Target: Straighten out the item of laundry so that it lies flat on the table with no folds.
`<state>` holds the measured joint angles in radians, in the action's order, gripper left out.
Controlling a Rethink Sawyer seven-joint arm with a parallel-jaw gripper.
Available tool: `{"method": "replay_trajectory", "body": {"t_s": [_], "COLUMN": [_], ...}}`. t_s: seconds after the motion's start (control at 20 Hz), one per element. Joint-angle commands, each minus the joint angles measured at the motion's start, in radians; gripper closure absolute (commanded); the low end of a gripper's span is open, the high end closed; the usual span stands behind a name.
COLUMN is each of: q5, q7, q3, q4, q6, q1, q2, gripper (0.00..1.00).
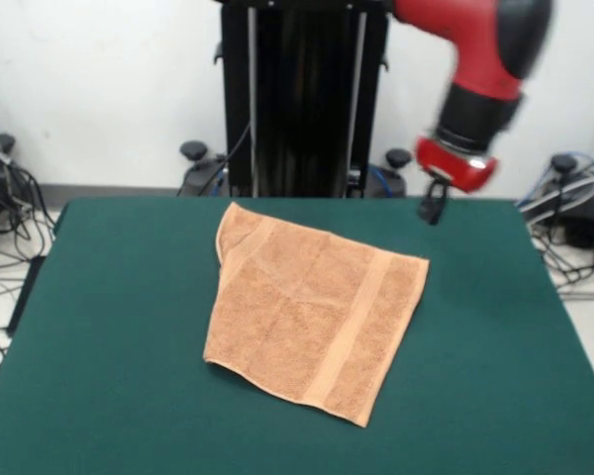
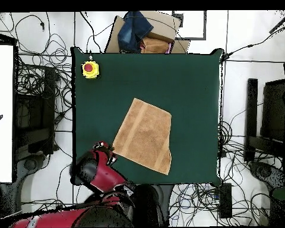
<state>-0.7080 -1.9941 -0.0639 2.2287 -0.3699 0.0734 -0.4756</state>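
Observation:
The item of laundry [image 1: 312,307], a peach-orange towel with a woven band near each short end, lies skewed in the middle of the green table [image 1: 109,327]. Its far left corner looks folded over onto itself, and the other parts lie flat. In the overhead view the towel [image 2: 143,135] sits a little toward the robot's side of the table [image 2: 186,83]. My gripper [image 1: 434,203] hangs small and dark under the red wrist near the table's far edge. It is to the right of the towel, apart from it and holding nothing. In the overhead view the gripper [image 2: 104,148] is mostly hidden under the wrist, beside the towel's corner.
A yellow box with a red button [image 2: 90,69] stands on one table corner. A cardboard box with blue cloth [image 2: 139,32] sits past the table's edge. Cables [image 2: 38,77] cover the floor all around. The black pedestal [image 1: 302,99] rises behind the table.

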Motion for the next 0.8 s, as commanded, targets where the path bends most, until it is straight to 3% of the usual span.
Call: {"method": "replay_trajectory", "body": {"t_s": [0.05,0.3,0.5,0.55,0.8], "q5": [0.346,0.556,0.645,0.685,0.768], "q7": [0.200,0.190,0.159,0.122,0.083], "q3": [0.193,0.229,0.266,0.270,0.238], "q4": [0.029,-0.036,-0.087,-0.107,-0.121], "q6": [0.170,0.173,0.193,0.229,0.198], "q1": [-0.188,-0.284,-0.288,-0.293,-0.335], "q2": [-0.100,-0.078,-0.061,-0.059,-0.050], "gripper": [1.00,1.00,1.00,0.00,0.00]}}
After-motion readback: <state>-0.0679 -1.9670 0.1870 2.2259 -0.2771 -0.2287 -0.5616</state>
